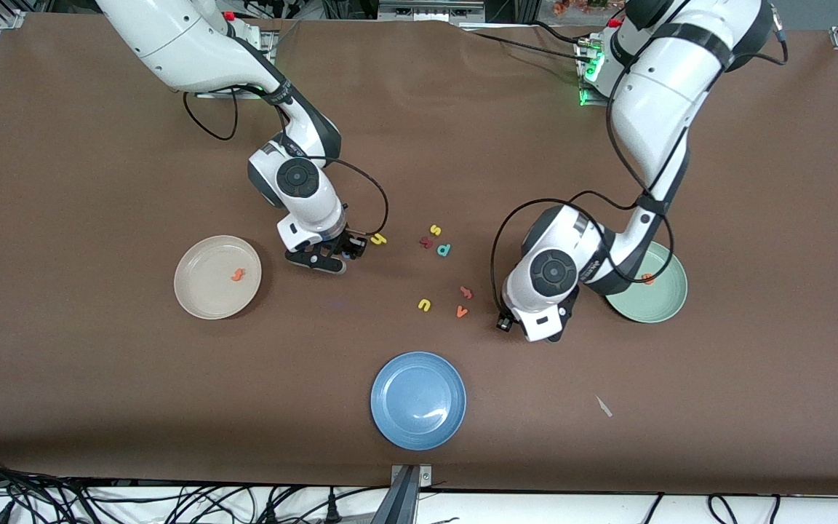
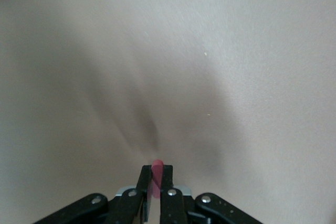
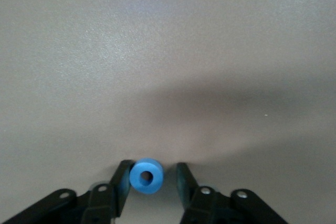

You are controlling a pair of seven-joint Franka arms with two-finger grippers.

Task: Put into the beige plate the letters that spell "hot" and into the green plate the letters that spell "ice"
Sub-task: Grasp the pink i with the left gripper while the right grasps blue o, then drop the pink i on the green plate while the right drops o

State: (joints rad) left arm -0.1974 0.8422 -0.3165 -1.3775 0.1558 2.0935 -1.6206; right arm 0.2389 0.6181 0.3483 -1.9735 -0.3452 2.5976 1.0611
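Observation:
My left gripper is shut on the dark red i, low over bare table beside the green plate. That plate holds the orange e and is partly hidden by the left arm. My right gripper is down at the table and stands open around the blue o. The ring touches one finger and a gap separates it from the other. In the front view the right gripper is next to the yellow h. The orange t lies in the beige plate.
Loose letters lie mid-table between the arms: yellow s, a dark red piece, teal p, an orange piece, orange v, yellow u. A blue plate sits nearer the front camera.

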